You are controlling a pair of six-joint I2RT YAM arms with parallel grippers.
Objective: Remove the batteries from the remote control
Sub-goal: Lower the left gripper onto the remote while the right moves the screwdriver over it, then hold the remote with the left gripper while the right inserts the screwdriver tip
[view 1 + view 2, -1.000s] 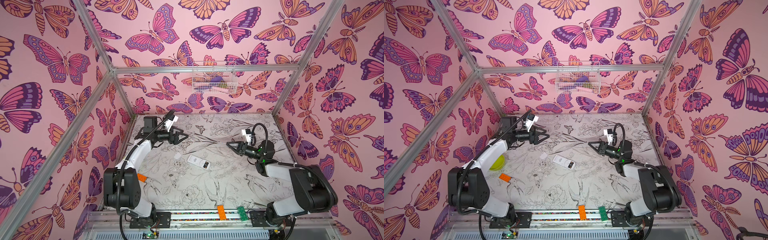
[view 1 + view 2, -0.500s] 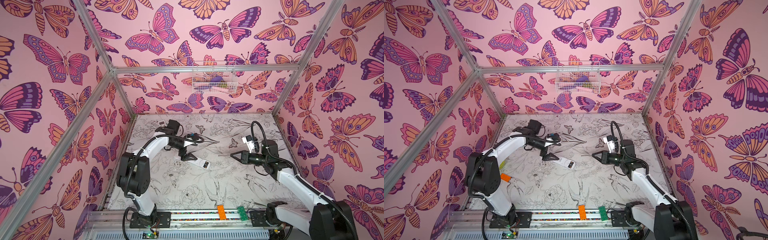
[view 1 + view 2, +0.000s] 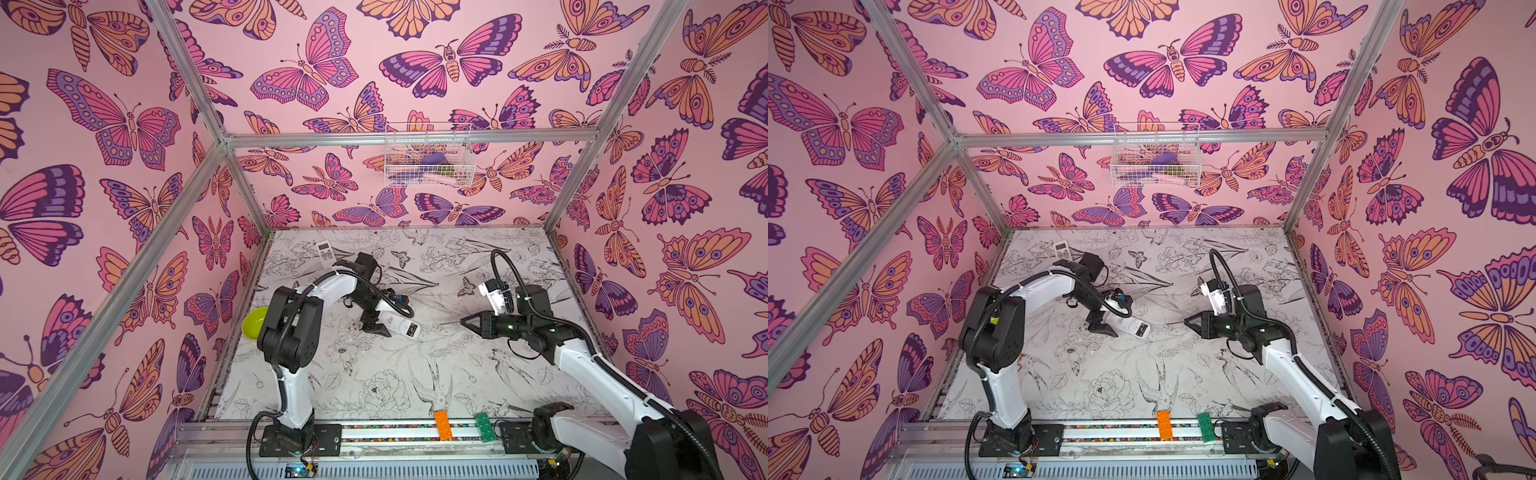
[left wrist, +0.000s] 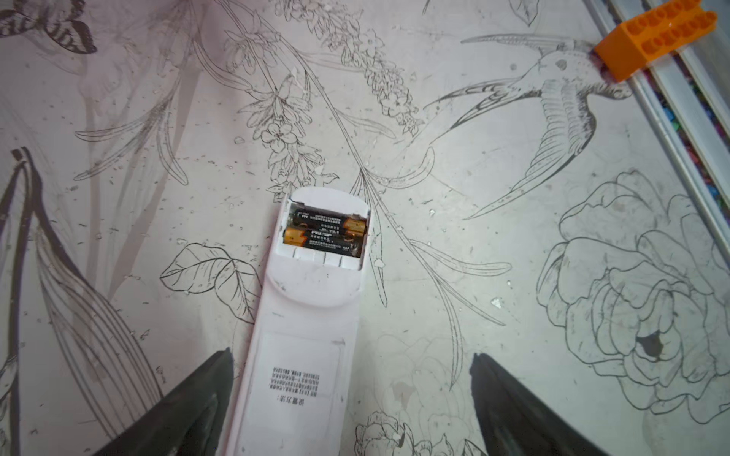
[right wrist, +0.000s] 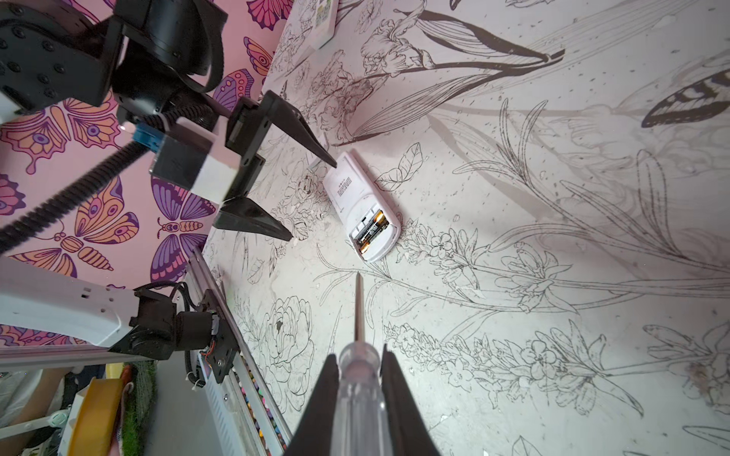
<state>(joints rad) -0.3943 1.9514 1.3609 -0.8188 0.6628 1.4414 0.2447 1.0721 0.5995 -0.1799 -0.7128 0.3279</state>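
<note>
My left gripper (image 4: 351,353) stands wide open over the label end of the white remote control (image 4: 304,316), one finger (image 4: 205,387) just beside its edge and the other well clear; whether either touches it I cannot tell. The left arm reaches in low from the table's left side, elbow raised, wrist bent down toward the middle. My right gripper (image 5: 359,353) is clamped on the clear handle of a screwdriver (image 5: 358,379), its thin shaft pointing at the remote's open end, the tip stopping short of it. The right arm stretches across from the right, gripper level and well apart from the left. The remote lies back-up on the flower-printed table (image 3: 374,386), cover off, and the batteries (image 4: 326,233), two black-and-gold cells, sit side by side in the compartment. Around them: a second remote (image 3: 324,251) in the far left corner, a green bowl (image 3: 254,322) behind the left arm, an orange brick (image 3: 443,424) and a green brick (image 3: 483,424) on the front rail.
</note>
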